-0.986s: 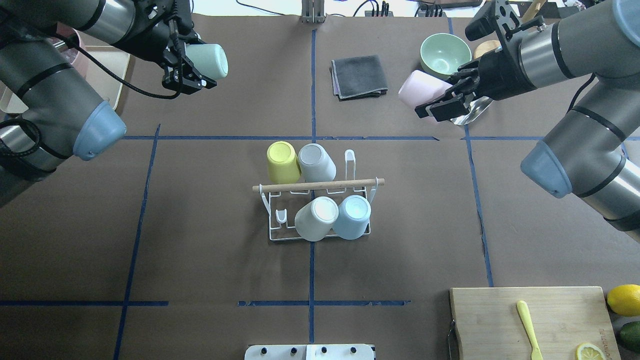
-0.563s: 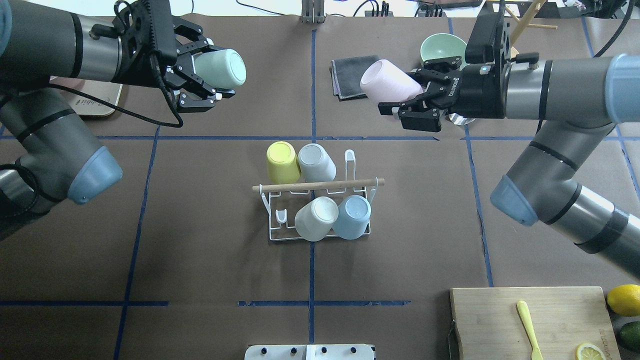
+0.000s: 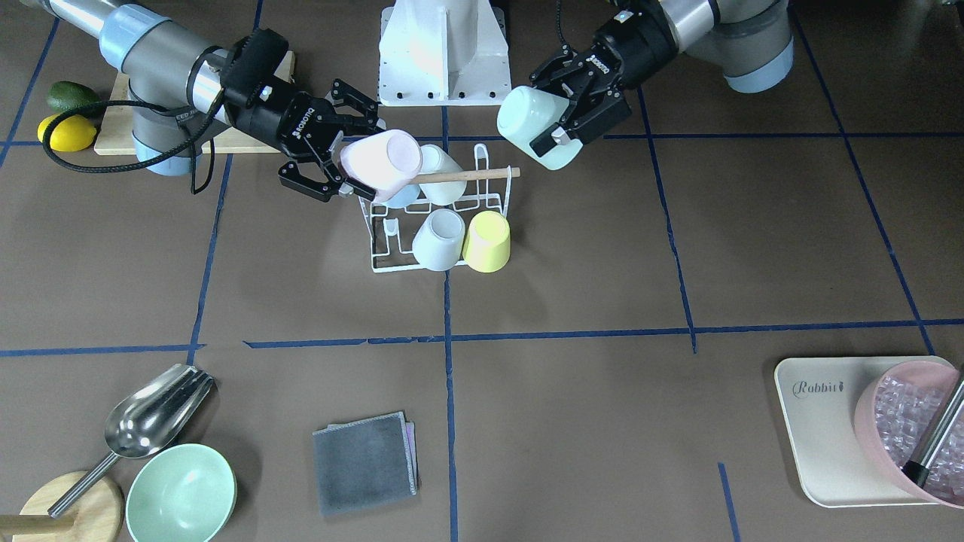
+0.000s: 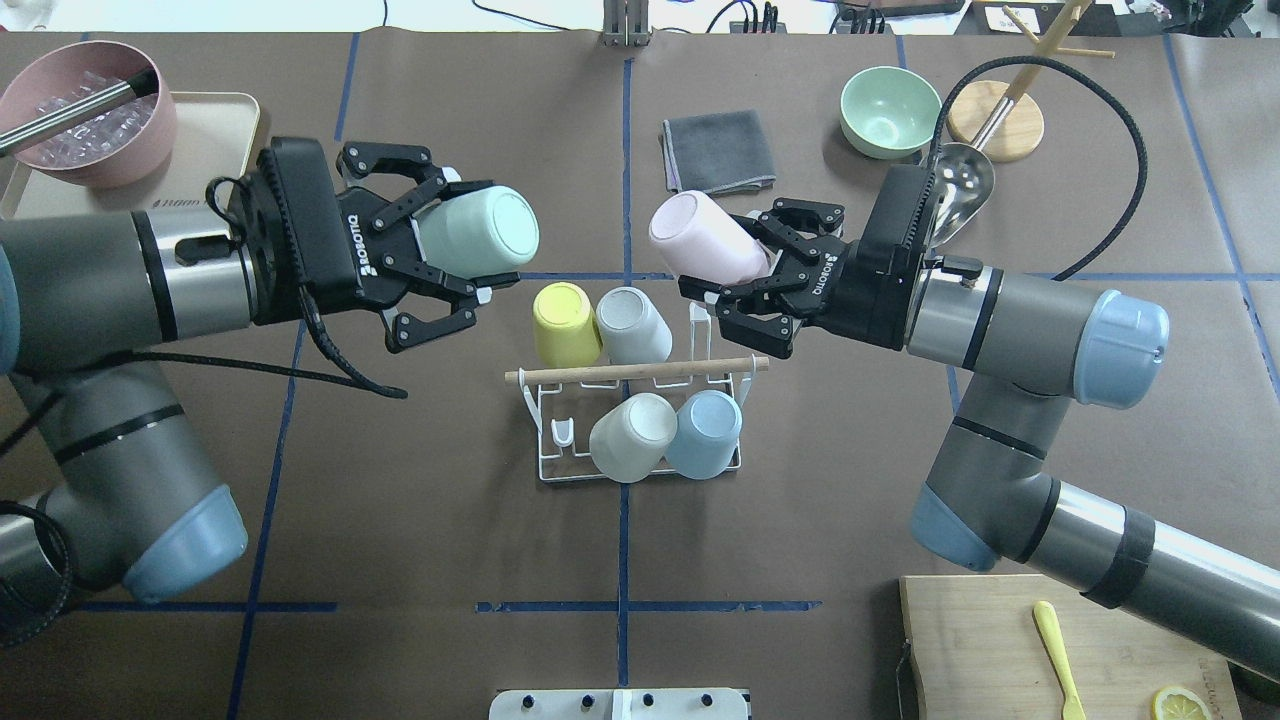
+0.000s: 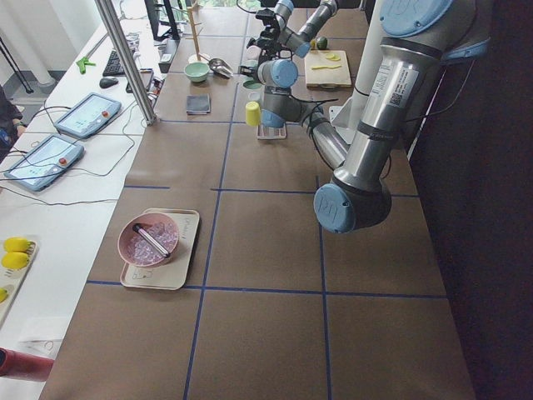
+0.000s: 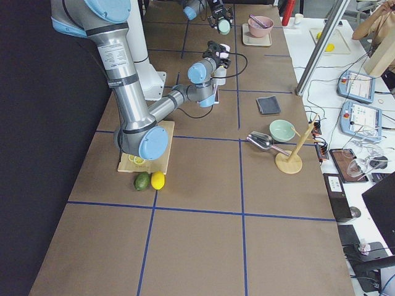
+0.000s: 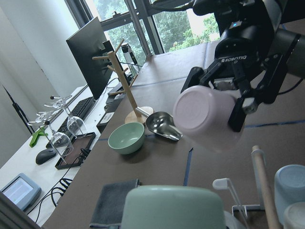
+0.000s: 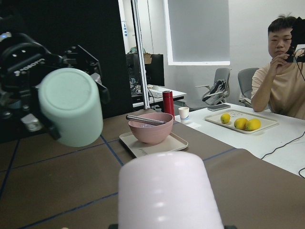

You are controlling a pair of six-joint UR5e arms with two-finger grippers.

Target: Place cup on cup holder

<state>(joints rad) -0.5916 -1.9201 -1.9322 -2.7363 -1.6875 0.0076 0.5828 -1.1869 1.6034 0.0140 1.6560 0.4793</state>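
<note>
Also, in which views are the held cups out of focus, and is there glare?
Right wrist view: the pink cup at the bottom edge is blurred. Left wrist view: the mint cup is likewise blurred, and the windows are bright. Overhead view: both cups are sharp, no strong glare.

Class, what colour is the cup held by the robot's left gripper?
The cup is mint green; clearest in the overhead view.

- We've got the cup holder (image 4: 640,372) mid-table — four racked cups (image 4: 632,437) on it.
- Left cup (image 4: 478,232) hangs in the air off its left side, right cup (image 4: 700,240) above its right end.
</note>
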